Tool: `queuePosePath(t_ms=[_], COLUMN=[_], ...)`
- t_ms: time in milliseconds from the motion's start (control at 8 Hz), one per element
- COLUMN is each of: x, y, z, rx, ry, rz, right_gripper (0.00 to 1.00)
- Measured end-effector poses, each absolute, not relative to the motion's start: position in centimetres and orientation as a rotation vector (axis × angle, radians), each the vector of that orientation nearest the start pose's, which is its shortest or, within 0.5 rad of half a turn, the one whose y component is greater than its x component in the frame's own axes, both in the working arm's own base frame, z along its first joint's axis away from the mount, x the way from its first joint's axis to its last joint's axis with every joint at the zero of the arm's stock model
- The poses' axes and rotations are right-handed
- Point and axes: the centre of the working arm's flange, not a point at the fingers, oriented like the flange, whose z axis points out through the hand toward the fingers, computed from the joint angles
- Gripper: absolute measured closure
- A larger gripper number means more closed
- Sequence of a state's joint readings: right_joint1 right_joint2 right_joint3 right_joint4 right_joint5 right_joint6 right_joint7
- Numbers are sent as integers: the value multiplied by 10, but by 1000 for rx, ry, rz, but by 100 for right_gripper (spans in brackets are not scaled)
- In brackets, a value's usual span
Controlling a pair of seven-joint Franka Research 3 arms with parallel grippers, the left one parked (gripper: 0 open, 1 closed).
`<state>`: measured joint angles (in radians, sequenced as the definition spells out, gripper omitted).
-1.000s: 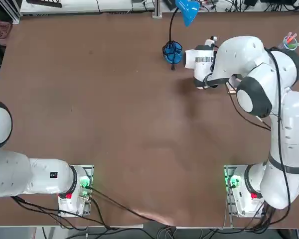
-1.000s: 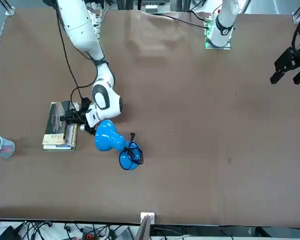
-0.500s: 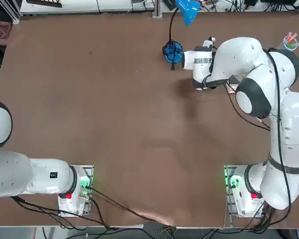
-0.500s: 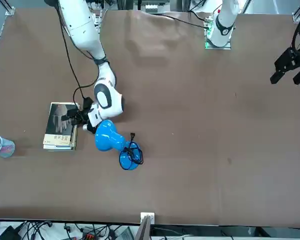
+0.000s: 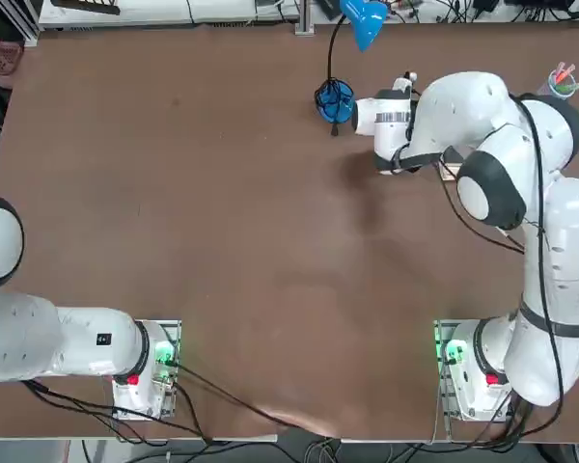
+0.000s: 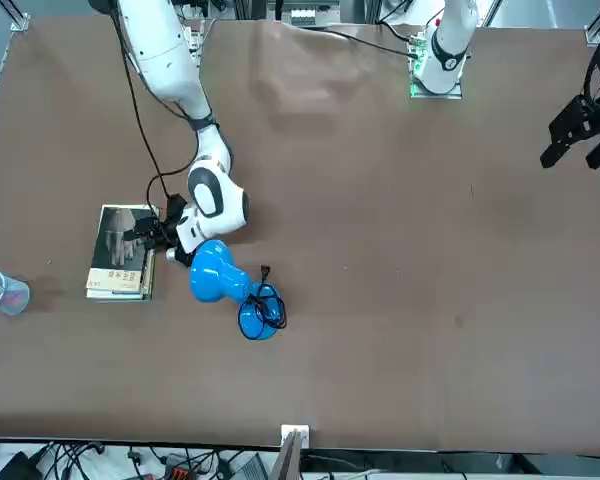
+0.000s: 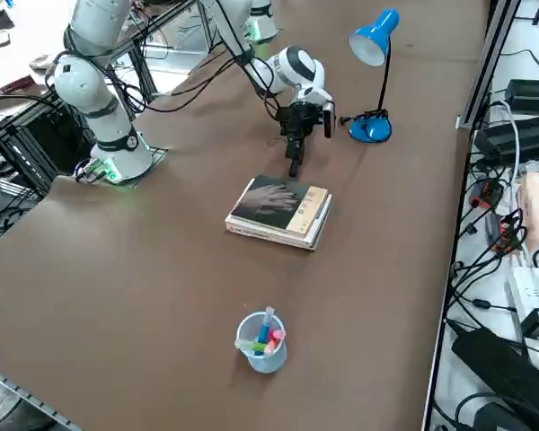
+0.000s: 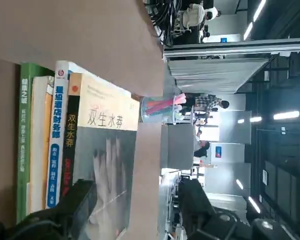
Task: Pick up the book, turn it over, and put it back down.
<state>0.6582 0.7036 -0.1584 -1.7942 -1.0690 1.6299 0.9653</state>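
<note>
- The dark book [image 7: 268, 199] lies flat on top of a small stack, right of the middle in the right side view and left of the middle in the front view, its dark grey face with the pale hand turned up.
- Its tan band [image 7: 307, 212] is at the right end in the right side view, and at the lower end in the front view.
- Beneath it are a white-covered book with blue lettering [image 8: 56, 135], then other books, a green one [image 8: 24, 145] lowest.
- The right pincer [image 8: 140, 200] is wide open, its two fingers well apart, with nothing in its hold; it is by the stack, at the upper middle in the right side view.
- The white right arm [image 6: 170, 80] reaches down to it from the upper left of the front view.
- The blue lamp [image 6: 215, 272] stands near the pincer, left of centre in the front view.
- A cup of coloured pens [image 7: 263, 346] stands apart from the stack, at the lower middle in the right side view.
- All of these are on the brown desk [image 6: 400, 300].
</note>
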Motion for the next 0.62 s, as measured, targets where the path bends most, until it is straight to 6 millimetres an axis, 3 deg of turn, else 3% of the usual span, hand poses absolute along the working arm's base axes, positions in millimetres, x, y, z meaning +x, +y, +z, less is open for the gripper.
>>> queuePosePath(t_ms=[125, 375, 625], x=[560, 571, 581], y=[210, 208, 188], z=[194, 258, 331], rx=[1855, 1966, 2125], ry=[126, 137, 151], rz=[121, 48, -26], right_gripper=[1, 1, 1])
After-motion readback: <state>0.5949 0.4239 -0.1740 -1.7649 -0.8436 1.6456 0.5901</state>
